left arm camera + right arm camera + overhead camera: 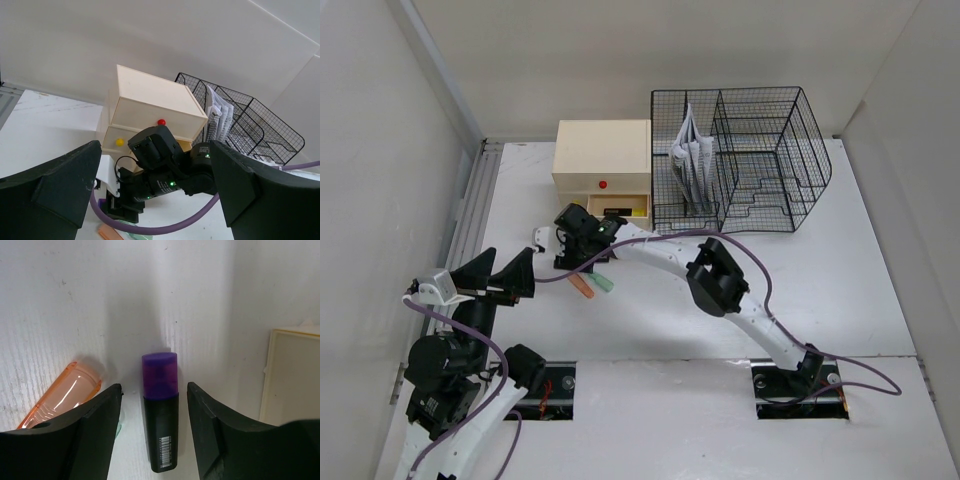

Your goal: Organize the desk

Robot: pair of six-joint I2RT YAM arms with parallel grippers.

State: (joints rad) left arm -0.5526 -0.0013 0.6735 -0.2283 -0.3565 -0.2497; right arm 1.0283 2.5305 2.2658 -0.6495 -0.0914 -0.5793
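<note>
The white desk (820, 290) carries a purple-capped black highlighter (160, 410), lying flat between the fingers of my right gripper (154, 390). The jaws stand open, with a gap on each side of the highlighter, and touch nothing. In the top view my right gripper (570, 262) hangs low in front of the drawer box and hides the purple highlighter. My left gripper (502, 275) hovers at the left, wide open and empty. In its wrist view my left gripper (155, 150) faces the right arm's wrist.
An orange highlighter (60, 395) lies just left of the purple one, and a green one (603, 283) is beside it. A cream drawer box (603, 160) has its lower drawer (617, 206) pulled open. A black wire rack (750, 160) holds papers (690, 160). Grey rails (470, 210) line the left edge.
</note>
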